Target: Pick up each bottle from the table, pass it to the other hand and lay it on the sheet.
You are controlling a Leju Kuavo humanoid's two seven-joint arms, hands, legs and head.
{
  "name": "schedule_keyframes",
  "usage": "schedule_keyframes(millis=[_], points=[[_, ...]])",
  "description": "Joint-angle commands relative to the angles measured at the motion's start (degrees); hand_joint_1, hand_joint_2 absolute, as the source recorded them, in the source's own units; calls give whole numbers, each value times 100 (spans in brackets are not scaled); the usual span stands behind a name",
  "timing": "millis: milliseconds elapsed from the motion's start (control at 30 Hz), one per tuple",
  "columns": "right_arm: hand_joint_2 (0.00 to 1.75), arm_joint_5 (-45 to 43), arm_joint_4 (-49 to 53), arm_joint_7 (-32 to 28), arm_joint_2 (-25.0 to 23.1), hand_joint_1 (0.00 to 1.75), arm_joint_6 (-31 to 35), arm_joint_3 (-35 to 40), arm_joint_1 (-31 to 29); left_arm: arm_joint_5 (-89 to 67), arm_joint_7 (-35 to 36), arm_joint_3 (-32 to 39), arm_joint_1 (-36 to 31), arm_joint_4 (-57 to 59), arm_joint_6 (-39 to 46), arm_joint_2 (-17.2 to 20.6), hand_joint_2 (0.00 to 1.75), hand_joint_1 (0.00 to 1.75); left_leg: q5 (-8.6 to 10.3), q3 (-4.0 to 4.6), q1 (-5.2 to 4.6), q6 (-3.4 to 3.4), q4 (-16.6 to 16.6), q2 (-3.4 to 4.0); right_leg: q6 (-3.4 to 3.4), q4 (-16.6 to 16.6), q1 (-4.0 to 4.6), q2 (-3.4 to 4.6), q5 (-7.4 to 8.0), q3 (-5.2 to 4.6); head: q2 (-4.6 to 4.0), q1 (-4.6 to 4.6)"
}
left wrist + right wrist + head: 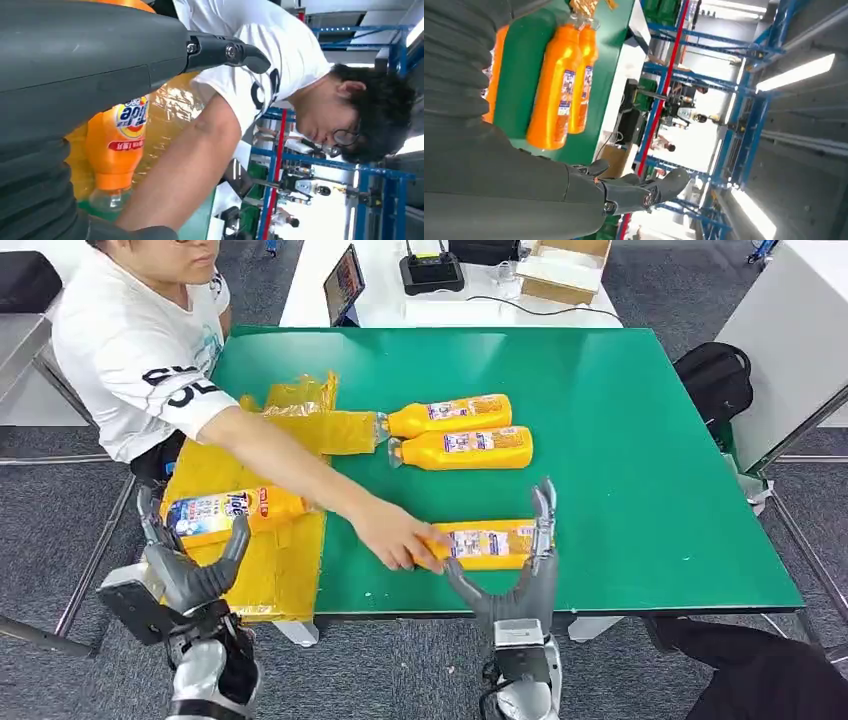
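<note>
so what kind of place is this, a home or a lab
Most likely a robot lab or test workshop: a green work table, blue metal racking under strip lights, and a white desk with electronics behind.

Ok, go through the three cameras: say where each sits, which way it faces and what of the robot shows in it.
Head view: high on the body, facing down at the green table; left hand and right hand rise from below.
Left wrist view: behind the left hand, facing the Tide bottle and a person.
Right wrist view: behind the right hand, facing two bottles.
Shared: Tide bottle on the yellow sheet.
</note>
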State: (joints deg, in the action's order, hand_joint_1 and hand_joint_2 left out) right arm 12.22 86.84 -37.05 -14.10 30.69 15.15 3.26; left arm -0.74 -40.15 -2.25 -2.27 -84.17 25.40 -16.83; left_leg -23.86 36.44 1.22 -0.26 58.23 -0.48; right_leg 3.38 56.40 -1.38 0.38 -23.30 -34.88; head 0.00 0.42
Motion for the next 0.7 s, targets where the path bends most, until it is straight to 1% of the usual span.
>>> schedule_keyframes(millis=[33, 67, 100, 133, 167, 200, 233, 267, 300, 333, 367, 400, 433, 467, 600, 667, 700], points=[[175, -94, -237, -40, 110, 0, 65, -67, 49, 302, 15, -36, 265, -559, 52, 10, 175, 0, -9, -21, 4, 3, -3, 8, -14, -6, 7, 2, -5, 19, 0, 0], [175, -98, -298, -39, 124, 0, 68, -67, 36, 288, 15, -23, 269, -537, 34, 37, 175, 0, -15, -37, 3, 5, -5, 9, -20, -7, 8, 1, -10, 34, 0, -2], [175, -96, -339, -1, 140, 0, 57, -60, 25, 337, 15, -16, 273, -465, -22, 24, 175, 0, -10, -26, 4, 4, -5, 5, -17, -6, 8, -1, -6, 24, 0, 0], [175, -15, -426, 172, 212, 0, -46, -2, -10, 316, 15, -7, 280, -474, -23, 21, 175, 0, -4, -15, 3, 2, -5, 3, -12, -6, 5, -2, -3, 13, 0, 0], [175, 21, -455, 221, 238, 0, -86, 19, -21, 287, 15, -10, 282, -468, -15, 23, 175, 0, -7, -27, 4, 4, -8, 6, -14, -10, 6, 0, -5, 25, 0, -2], [175, 464, -562, 681, 313, 0, -260, 82, -72, 343, 15, 23, 302, -369, -72, 14, 175, 0, -9, -34, 2, 6, -10, 8, -16, -12, 5, 1, -6, 31, 0, 0], [175, 640, -622, 880, 361, 0, -377, 109, -102, 284, 15, 33, 316, -366, -55, 18, 175, 0, -7, -31, 3, 6, -10, 6, -14, -13, 6, 0, -5, 30, 0, 0], [175, 973, -782, 1222, 475, 0, -579, 130, -176, 310, 15, 96, 341, -304, -154, -10, 175, 0, -6, -31, 2, 6, -11, 8, -13, -13, 4, 2, -4, 30, 0, -2], [175, 973, -782, 1222, 475, 0, -579, 130, -176, 310, 15, 96, 341, -304, -154, -10, 175, 0, -9, -38, 3, 7, -12, 12, -14, -16, 6, 5, -4, 37, 0, 2], [175, 1190, -976, 1581, 614, 0, -901, 188, -268, 274, 15, 124, 374, -275, -201, -27, 175, 0, -6, -31, 2, 6, -10, 10, -12, -13, 5, 4, -3, 31, 0, 0], [175, 1478, -1044, 1739, 638, 0, -913, 146, -293, 231, 15, 151, 379, -238, -233, -42, 175, 0, -8, -37, 2, 7, -13, 12, -13, -17, 5, 6, -3, 37, 0, 0], [175, 1755, -1229, 2117, 776, 0, -1250, 227, -388, 237, 15, 174, 388, -196, -296, -48, 175, 0, -11, -47, 3, 9, -15, 13, -16, -21, 7, 6, -5, 48, 0, 0], [175, 1875, -1299, 2216, 801, 0, -1296, 175, -421, 187, 15, 183, 396, -187, -311, -50, 175, 0, -7, -41, 3, 7, -15, 9, -14, -20, 6, 3, -3, 42, 0, 0], [175, 2195, -1451, 2503, 925, 0, -1472, 229, -523, 167, 15, 178, 406, -113, -350, -48, 175, 0, -5, -36, 1, 6, -15, 6, -12, -18, 5, 2, -2, 38, 0, 0], [175, 2418, -1498, 2821, 1080, 0, -1703, 63, -734, 58, 15, 198, 408, 3, -404, -50, 175, 0, -8, -44, 0, 9, -15, 10, -15, -18, 4, 3, -4, 44, 0, 0], [175, 2422, -1471, 2840, 1094, 0, -1726, 54, -742, 52, 15, 198, 411, 3, -406, -52, 175, 0, -4, -27, 0, 6, -10, 6, -12, -13, 3, 2, -1, 29, 0, 0], [175, 2422, -1471, 2840, 1094, 0, -1726, 54, -742, 52, 15, 198, 411, 3, -406, -52, 175, 0, -8, -36, 0, 8, -10, 10, -15, -13, 4, 3, -4, 37, 0, -2]])
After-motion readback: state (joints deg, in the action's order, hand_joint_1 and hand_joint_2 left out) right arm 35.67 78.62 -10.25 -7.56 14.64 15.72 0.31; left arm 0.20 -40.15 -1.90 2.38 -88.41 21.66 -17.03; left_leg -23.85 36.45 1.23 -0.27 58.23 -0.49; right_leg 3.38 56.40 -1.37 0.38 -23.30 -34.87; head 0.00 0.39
